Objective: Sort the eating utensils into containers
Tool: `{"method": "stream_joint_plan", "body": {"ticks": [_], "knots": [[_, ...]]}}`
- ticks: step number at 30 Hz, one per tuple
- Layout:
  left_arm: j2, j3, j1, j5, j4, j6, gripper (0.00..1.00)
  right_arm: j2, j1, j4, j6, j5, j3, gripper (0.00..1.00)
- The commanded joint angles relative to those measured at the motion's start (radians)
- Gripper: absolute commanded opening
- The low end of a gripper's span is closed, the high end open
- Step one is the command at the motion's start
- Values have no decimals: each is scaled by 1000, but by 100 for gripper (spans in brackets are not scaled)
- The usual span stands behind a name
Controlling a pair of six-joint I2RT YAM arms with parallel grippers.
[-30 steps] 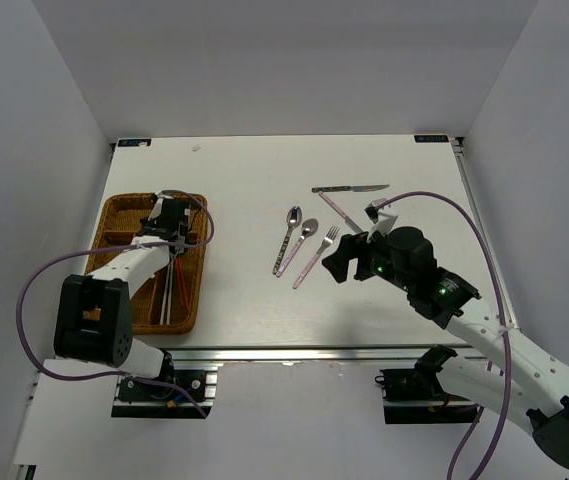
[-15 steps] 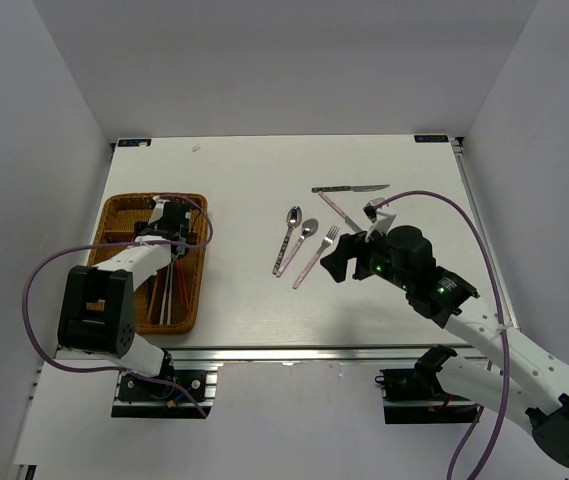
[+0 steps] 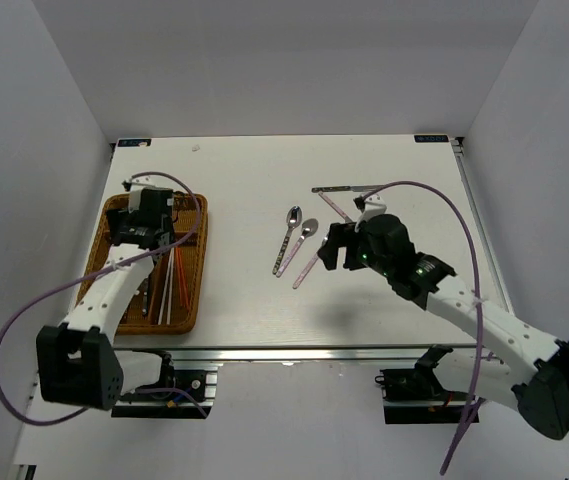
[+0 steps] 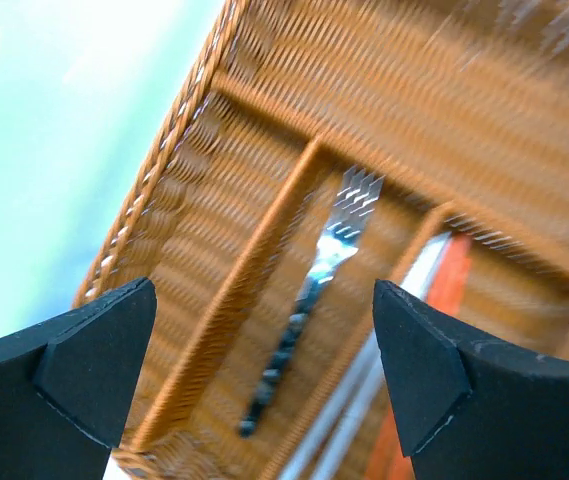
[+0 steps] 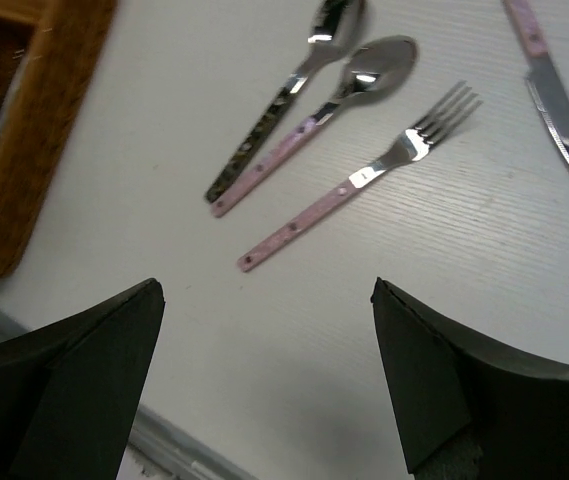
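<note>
Right gripper (image 5: 266, 300) agape near pink-handled fork (image 5: 364, 178)

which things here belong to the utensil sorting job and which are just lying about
Job: wicker tray, fork and chopsticks in it; on the table dark-handled spoon, pink spoon, pink fork, pink knife, dark-handled knife.
Not the job: purple cables, metal rail.

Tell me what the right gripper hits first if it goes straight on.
Probably the pink-handled fork, near its handle end, or the bare table beside it; depth is unclear. The right gripper is open.
</note>
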Motion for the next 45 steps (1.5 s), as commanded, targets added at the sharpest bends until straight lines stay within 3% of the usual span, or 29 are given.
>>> {"method": "stream_joint_plan", "body": {"ticks": [1,5,9,13,19,29,31,33,38,41,45], "knots": [[-114,69,-3,146,-86,-136,98,127,22,-33,84,243,100,89],[-257,39,-1,380,-55,-187,98,294,87,-160,199,489,216,89],[-447,-16,-1,551,0,-204,98,384,100,-223,354,500,287,89],[-550,-78,-3,562,31,-219,98,475,159,-177,386,558,286,87],[-662,-193,-4,536,71,-221,98,718,183,-341,478,571,471,81],[-688,-204,-26,546,81,-217,98,873,190,-300,510,532,494,71],[-688,-205,-27,553,86,-217,98,905,190,-288,504,512,494,63],[-684,-204,-29,557,84,-217,98,930,190,-294,512,509,494,47],[-670,-207,-31,566,89,-214,98,904,176,-239,524,456,404,28],[-649,-201,-34,627,94,-204,98,803,168,-177,521,432,321,13],[-600,-184,-35,742,110,-236,98,672,170,-197,483,488,278,5]]}}
